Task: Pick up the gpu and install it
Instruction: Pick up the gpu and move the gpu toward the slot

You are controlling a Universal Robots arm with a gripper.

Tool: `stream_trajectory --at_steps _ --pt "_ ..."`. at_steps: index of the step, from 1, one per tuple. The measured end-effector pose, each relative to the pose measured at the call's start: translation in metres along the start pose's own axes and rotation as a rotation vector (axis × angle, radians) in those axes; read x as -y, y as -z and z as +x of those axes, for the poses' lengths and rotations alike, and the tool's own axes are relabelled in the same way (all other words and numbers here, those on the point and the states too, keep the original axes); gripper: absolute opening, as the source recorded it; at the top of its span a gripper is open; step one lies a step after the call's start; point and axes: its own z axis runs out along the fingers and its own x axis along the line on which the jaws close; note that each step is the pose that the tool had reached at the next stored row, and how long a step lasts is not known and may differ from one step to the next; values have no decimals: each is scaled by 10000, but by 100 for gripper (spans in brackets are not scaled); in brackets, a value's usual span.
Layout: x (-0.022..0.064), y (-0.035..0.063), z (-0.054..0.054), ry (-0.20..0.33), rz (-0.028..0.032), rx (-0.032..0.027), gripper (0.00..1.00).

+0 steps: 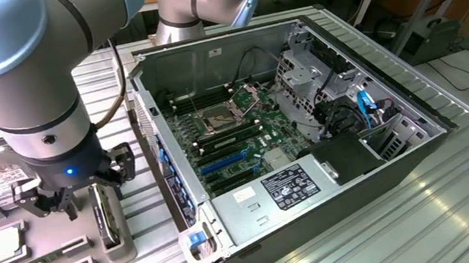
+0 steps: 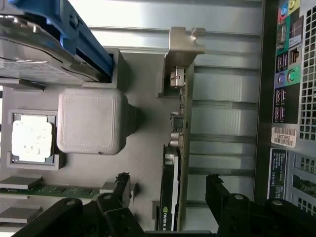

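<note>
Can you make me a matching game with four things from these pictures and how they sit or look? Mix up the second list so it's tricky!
Things:
1 gpu
2 processor chip
3 computer case
4 gripper

States:
A lying on its side, opened up
B open, straddling the card
C standing on edge in the gray tray
D lying flat in a square pocket

Pairs: 1-C, 2-D, 3-A, 4-B
</note>
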Motion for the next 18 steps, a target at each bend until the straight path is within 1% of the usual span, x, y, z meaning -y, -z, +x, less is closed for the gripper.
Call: stream_trajectory --at_steps 4,7,14,17,18 --pt "7 -72 -17 -112 1 7 72" --pt "8 -159 -19 -123 2 9 72" --pt "8 -162 -20 -123 0 11 71" --pt "9 -162 -32 -124 5 9 52" --pt "10 -163 -39 -124 7 8 52"
